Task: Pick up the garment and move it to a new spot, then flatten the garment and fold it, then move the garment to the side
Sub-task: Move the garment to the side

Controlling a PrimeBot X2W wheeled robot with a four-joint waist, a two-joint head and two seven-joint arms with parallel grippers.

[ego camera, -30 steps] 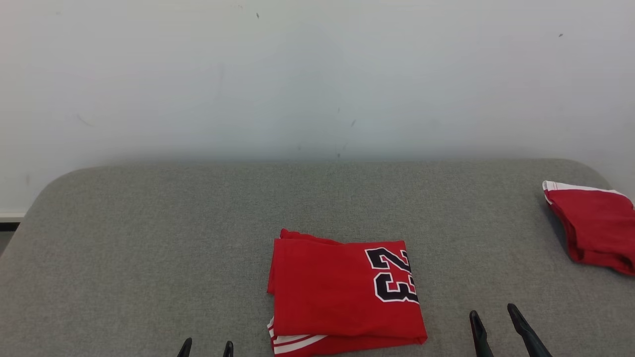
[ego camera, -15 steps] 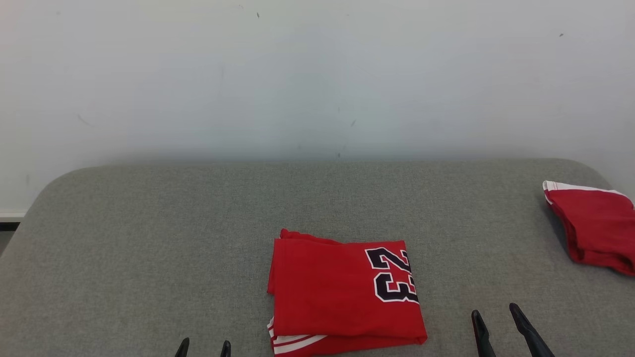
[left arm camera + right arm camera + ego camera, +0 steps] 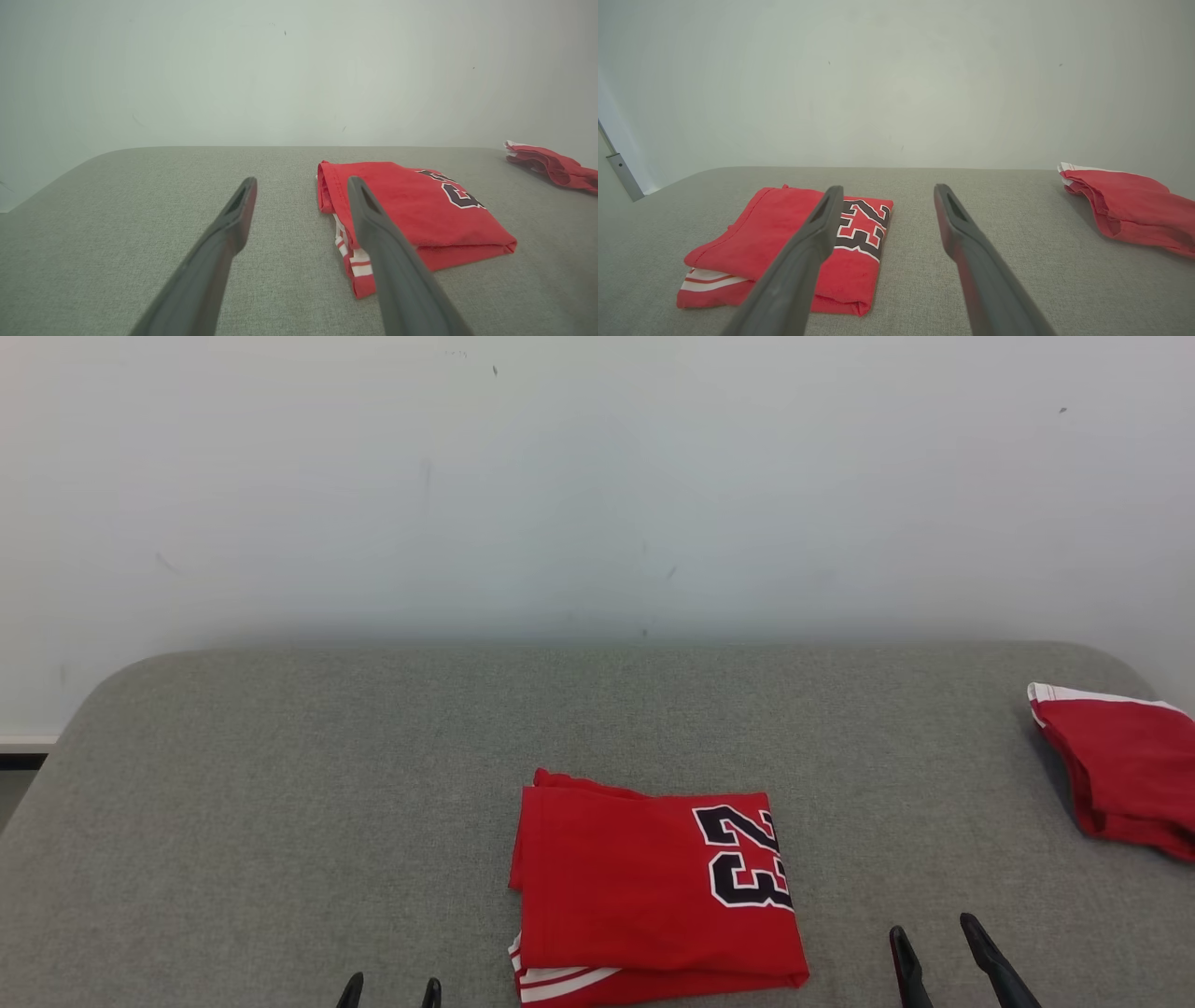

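A red garment (image 3: 653, 891) bearing a dark numeral lies folded into a neat rectangle at the near middle of the grey fabric-covered worktop (image 3: 280, 803), its white-striped hem showing at the near left corner. The left gripper (image 3: 394, 982) and right gripper (image 3: 934, 927) hang just short of it on either side, jaws parted and holding nothing, neither touching the cloth.

With the fold apparently done, the step in hand looks to be the last one: moving the garment aside. That would call for one or both sets of jaws to close on an edge through every layer, so the stack travels as one piece and does not fall open. A second red garment (image 3: 1125, 765), resting at the far right of the worktop, may mark where finished pieces go.

The head view cuts off the folded garment's near edge, and the second garment runs out of frame on the right. How many layers the fold holds cannot be judged. In the left wrist view, one dark finger (image 3: 397, 270) covers part of the striped hem.
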